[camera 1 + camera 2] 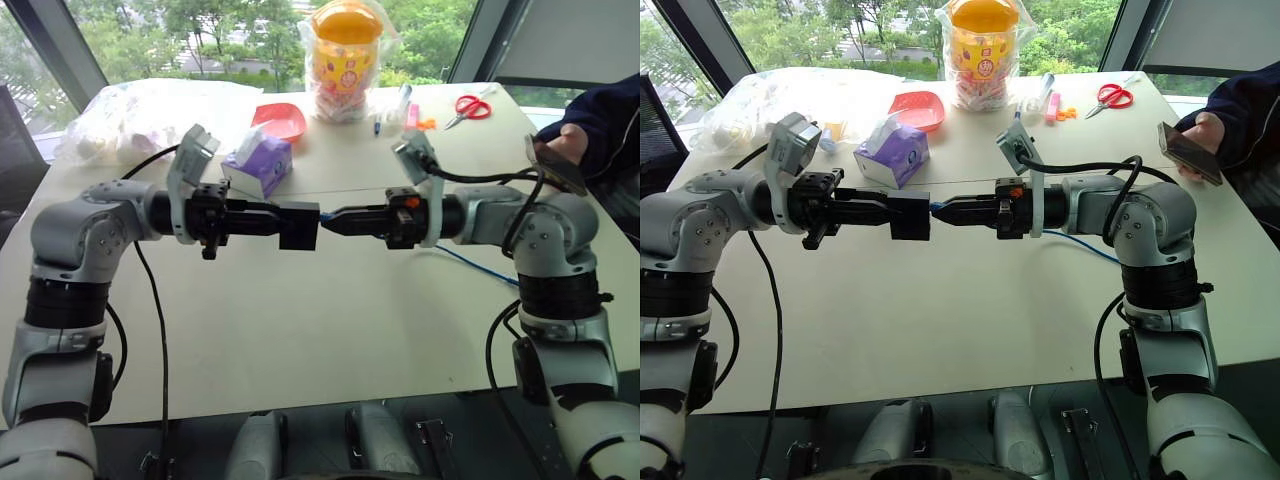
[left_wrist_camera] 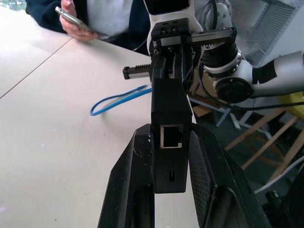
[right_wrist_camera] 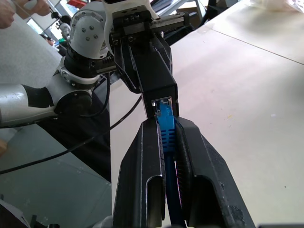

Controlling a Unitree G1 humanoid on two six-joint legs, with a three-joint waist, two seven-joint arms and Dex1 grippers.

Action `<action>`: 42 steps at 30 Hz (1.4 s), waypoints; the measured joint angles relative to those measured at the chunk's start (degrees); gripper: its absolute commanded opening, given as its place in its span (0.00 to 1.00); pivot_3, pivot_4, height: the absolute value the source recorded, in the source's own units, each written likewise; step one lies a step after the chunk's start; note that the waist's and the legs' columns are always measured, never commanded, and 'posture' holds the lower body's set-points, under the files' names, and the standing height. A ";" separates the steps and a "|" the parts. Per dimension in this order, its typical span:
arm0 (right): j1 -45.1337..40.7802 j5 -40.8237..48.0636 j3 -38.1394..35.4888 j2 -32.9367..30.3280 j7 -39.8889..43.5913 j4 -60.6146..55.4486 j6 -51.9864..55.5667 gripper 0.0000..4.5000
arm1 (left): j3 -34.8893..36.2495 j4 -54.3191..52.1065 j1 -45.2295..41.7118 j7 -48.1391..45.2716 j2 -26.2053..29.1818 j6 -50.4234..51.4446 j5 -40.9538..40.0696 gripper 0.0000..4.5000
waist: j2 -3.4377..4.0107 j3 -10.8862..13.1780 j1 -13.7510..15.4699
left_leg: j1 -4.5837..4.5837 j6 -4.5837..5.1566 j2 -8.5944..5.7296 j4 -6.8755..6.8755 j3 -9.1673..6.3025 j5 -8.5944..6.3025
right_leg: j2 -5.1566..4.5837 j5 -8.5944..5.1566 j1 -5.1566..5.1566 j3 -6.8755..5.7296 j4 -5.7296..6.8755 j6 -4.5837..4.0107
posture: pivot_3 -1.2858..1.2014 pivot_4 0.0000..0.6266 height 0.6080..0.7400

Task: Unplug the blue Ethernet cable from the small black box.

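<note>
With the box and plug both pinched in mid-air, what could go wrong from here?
The right gripper pinches the blue Ethernet cable at its plug, which sits at the port of the small black box; the fingers could slip off when pulling. The left gripper clamps only the box's sides, so a hard tug might drag it free above the table.

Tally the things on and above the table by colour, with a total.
Blue: 1, the blue Ethernet cable
Black: 1, the small black box
Purple: 1, tissue box
Red: 2, dish, scissors
Yellow: 1, lidded jar
Total of these: 6
</note>
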 measured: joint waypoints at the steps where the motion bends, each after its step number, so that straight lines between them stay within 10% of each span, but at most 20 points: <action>1: 0.00 0.02 0.00 0.00 0.00 0.00 0.06 0.02 | 0.00 -0.03 0.05 0.02 0.01 0.07 -0.05 0.09 | 0.00 0.00 0.00 | 0.00 0.00 0.00 0.00 0.00 0.00 | 0.00 0.00 0.00 0.00 0.00 0.00 | 0.52 0.24 1.00; 21: 1.14 -3.04 -1.21 -6.20 2.67 8.47 -3.15 0.02 | 0.10 -0.92 2.78 -1.08 4.21 -0.43 0.11 0.09 | -0.01 0.01 0.14 | -0.01 0.01 -0.01 -0.01 0.01 -0.01 | 0.01 0.00 0.00 0.00 -0.04 0.00 | 0.52 0.24 1.00; 32: 4.86 -36.23 3.51 0.75 -23.01 41.53 -46.11 0.02 | -8.02 8.32 10.32 10.97 -11.90 -22.83 17.93 0.09 | -0.04 0.03 0.28 | -0.17 -0.09 -0.06 0.01 0.16 0.08 | -0.12 0.04 -0.21 0.07 0.01 0.07 | 0.52 0.24 1.00; 42: 8.32 -37.49 -1.38 3.60 -26.37 37.50 -47.46 1.00 | -8.31 18.57 9.38 19.20 -20.88 -40.62 26.23 0.09 | -0.03 0.02 0.02 | -0.10 -0.07 -0.02 0.00 0.15 0.11 | -0.08 0.04 -0.16 0.08 0.03 0.07 | 0.52 0.24 1.00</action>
